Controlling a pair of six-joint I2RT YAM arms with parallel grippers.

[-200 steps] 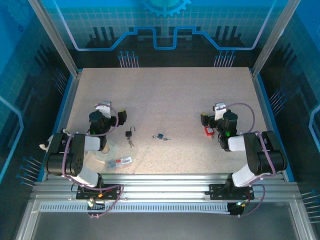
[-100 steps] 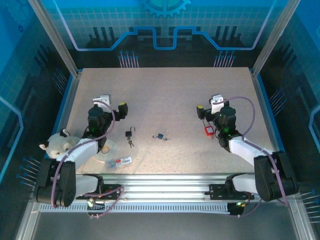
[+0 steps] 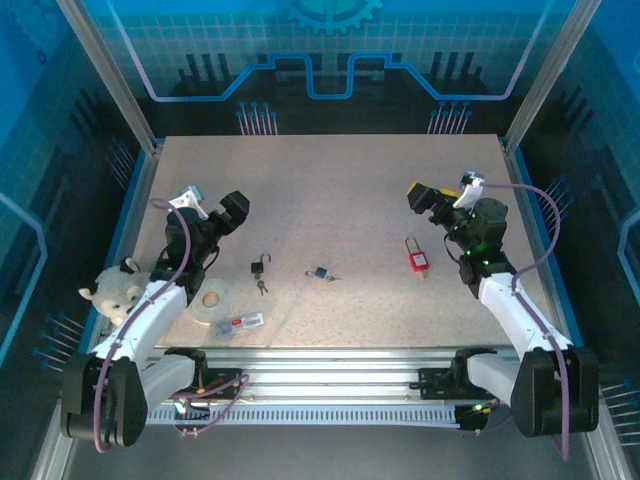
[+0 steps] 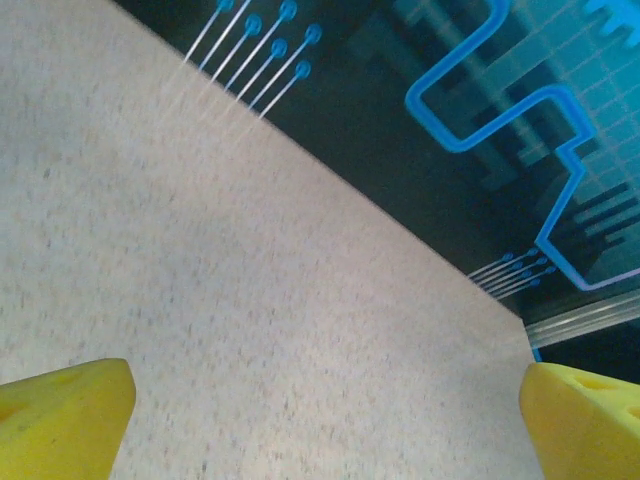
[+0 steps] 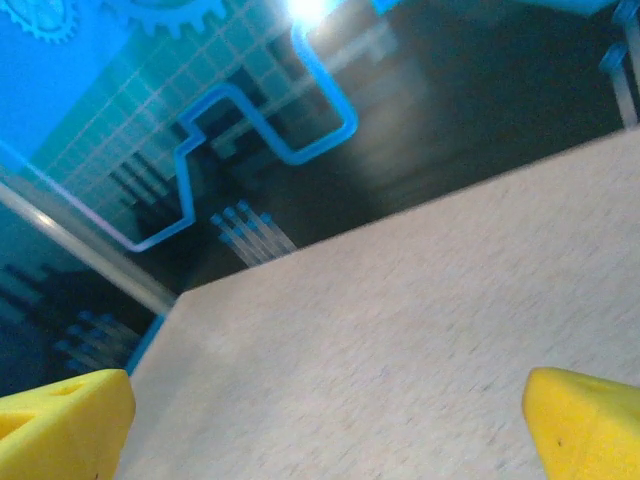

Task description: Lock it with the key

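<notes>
Setting: speckled beige table (image 3: 330, 190) inside a blue-lit enclosure with circuit-pattern walls.
Left gripper (image 3: 232, 208): fingers spread wide, nothing held, above the table's left side.
Right gripper (image 3: 424, 196): wide apart and empty, just far of the red padlock (image 3: 417, 261).
Locks: black padlock (image 3: 259, 267) left of centre, keys (image 3: 262, 288) just near of it; blue padlock (image 3: 320, 272) at centre.
Why: probably spaced apart so either arm can reach one.
Writing: none legible; the packet (image 3: 240, 322) print is too small to read.

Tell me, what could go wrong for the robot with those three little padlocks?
The left gripper and right gripper are open with wrist cameras facing the back wall, so aiming may be off. The key by the black padlock is tiny and could slip. The left arm might bump the white plush toy.
</notes>
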